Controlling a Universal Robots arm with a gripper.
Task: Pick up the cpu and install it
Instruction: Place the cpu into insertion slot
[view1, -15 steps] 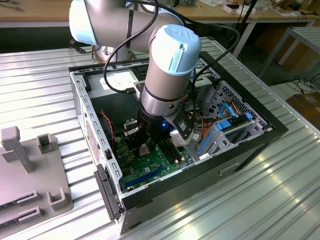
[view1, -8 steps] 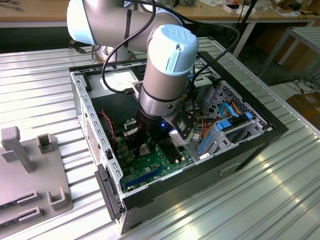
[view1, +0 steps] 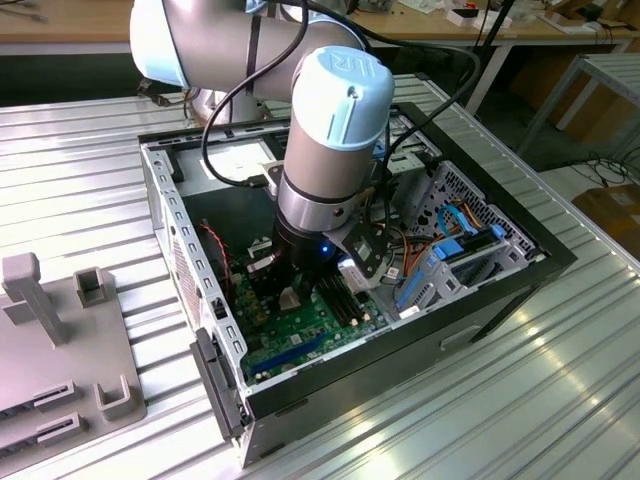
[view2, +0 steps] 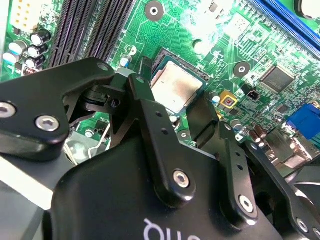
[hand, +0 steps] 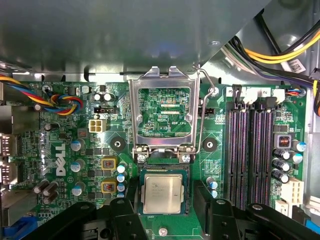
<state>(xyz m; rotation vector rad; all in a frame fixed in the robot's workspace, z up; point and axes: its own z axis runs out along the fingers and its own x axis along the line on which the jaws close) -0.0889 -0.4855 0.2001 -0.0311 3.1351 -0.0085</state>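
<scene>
The cpu (hand: 161, 194), a flat square chip with a silver-grey face, lies inside the black-framed socket (hand: 186, 172) on the green motherboard (hand: 65, 145); it also shows in the second wrist view (view2: 176, 86). My gripper (hand: 165, 196) hangs right over it, open, with one black finger (hand: 131, 192) on each side of the socket, slightly apart from the chip's edges. The socket's metal load plate (hand: 160, 87) stands flipped up, and its wire lever (hand: 202, 117) is released. In the exterior view my gripper (view1: 290, 295) reaches down into the open computer case (view1: 165, 190).
Black memory slots (hand: 247, 150) run beside the socket. Coloured cable bundles (hand: 60, 100) lie close by. A drive cage with blue parts (view1: 450, 250) fills the case's end on the exterior view's right. A grey fixture (view1: 50, 340) stands on the ribbed metal table (view1: 560, 380).
</scene>
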